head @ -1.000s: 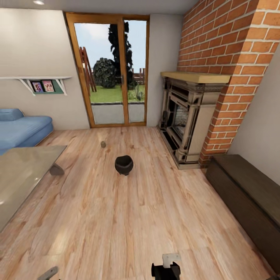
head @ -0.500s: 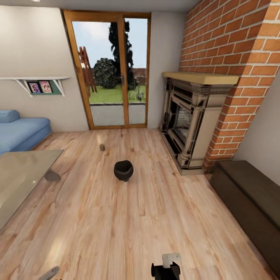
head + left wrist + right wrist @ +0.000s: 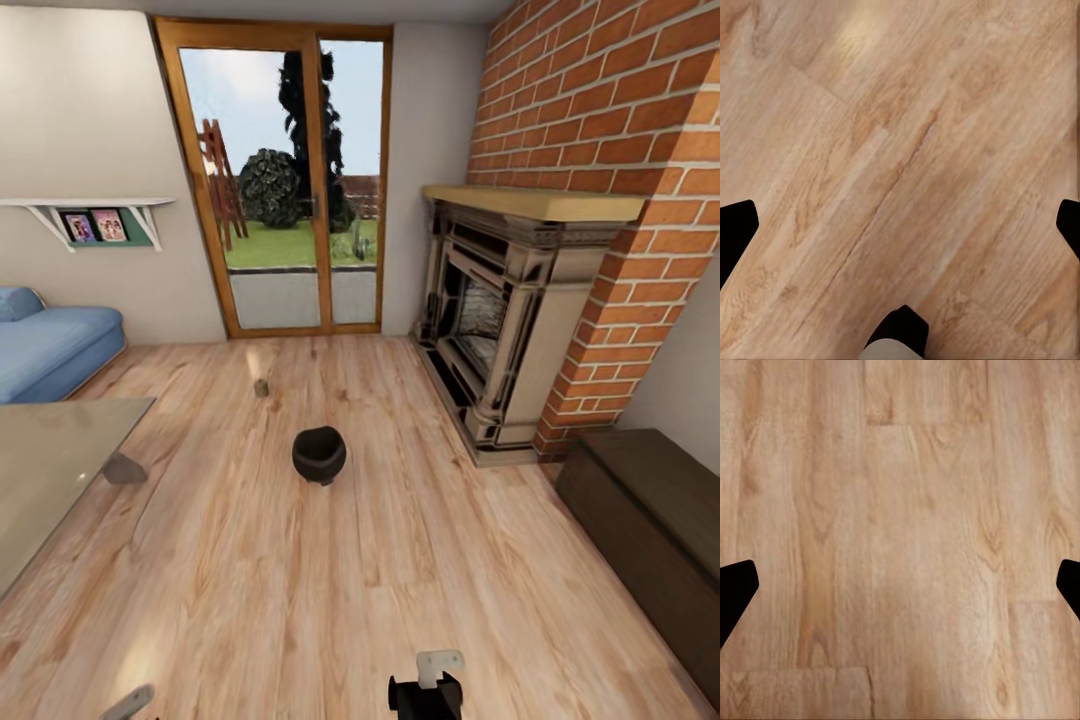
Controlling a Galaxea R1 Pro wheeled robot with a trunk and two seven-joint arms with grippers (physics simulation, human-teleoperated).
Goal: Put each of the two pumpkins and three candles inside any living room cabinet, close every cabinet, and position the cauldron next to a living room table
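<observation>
Head view: wood plank floor (image 3: 400, 580) across the living room. Black cauldron (image 3: 319, 455) stands upright in the open middle, apart from everything. Beyond it, nearer the glass doors (image 3: 285, 190), one small grey stub on the floor, probably a candle (image 3: 261, 387); too small to be sure. Glass-topped table (image 3: 50, 470) at the left edge, well apart from the cauldron. Blue sofa (image 3: 50, 345) behind the table; wall shelf (image 3: 85, 215) with pictures above it. Brick fireplace (image 3: 510, 320) on the right. Low dark-brown cabinet (image 3: 650, 530) against the right wall past the fireplace, drawer fronts flush, closed as far as visible.

Left wrist view: left gripper (image 3: 900, 217), fingertips at opposite edges, spread wide, nothing between but bare planks.

Right wrist view: right gripper (image 3: 900, 585), fingers likewise spread wide over bare floor, empty.
</observation>
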